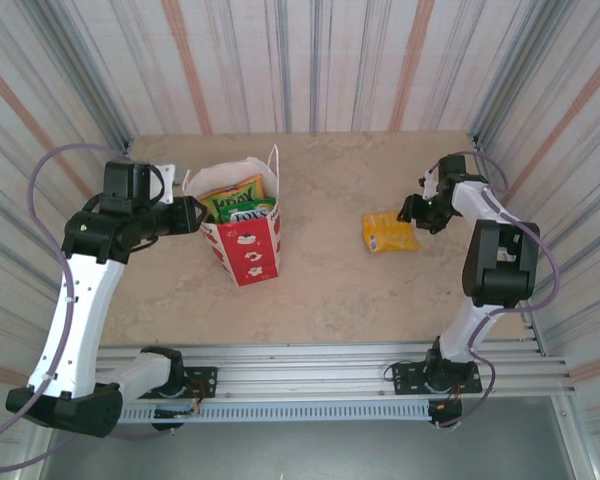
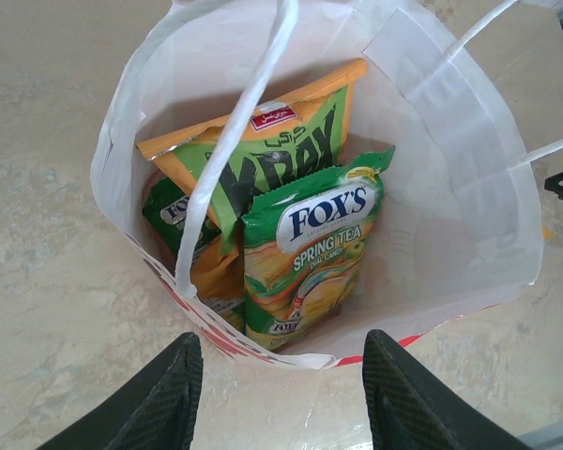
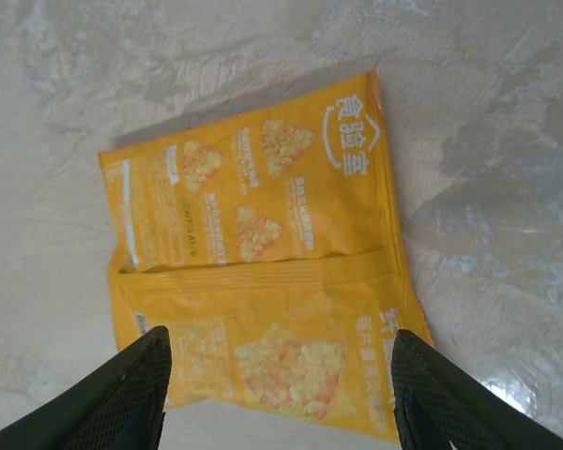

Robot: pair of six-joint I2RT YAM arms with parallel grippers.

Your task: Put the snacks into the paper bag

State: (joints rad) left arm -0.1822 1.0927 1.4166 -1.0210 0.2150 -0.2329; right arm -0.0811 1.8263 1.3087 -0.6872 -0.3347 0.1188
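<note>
Directly beneath the right tool (image 3: 280, 342) lies a yellow snack (image 3: 253, 234).

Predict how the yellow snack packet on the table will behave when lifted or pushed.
The yellow packet probably flexes rather than staying stiff: a crease crosses its middle. Its glossy film looks slippery, so it may slide on the table when pushed. Lying flat, it seems unlikely to roll.

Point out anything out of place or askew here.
One yellow packet lies flat on the table, outside the paper bag. A white handle droops across the bag's mouth, over the packets inside. Nothing looks spilled or torn.
</note>
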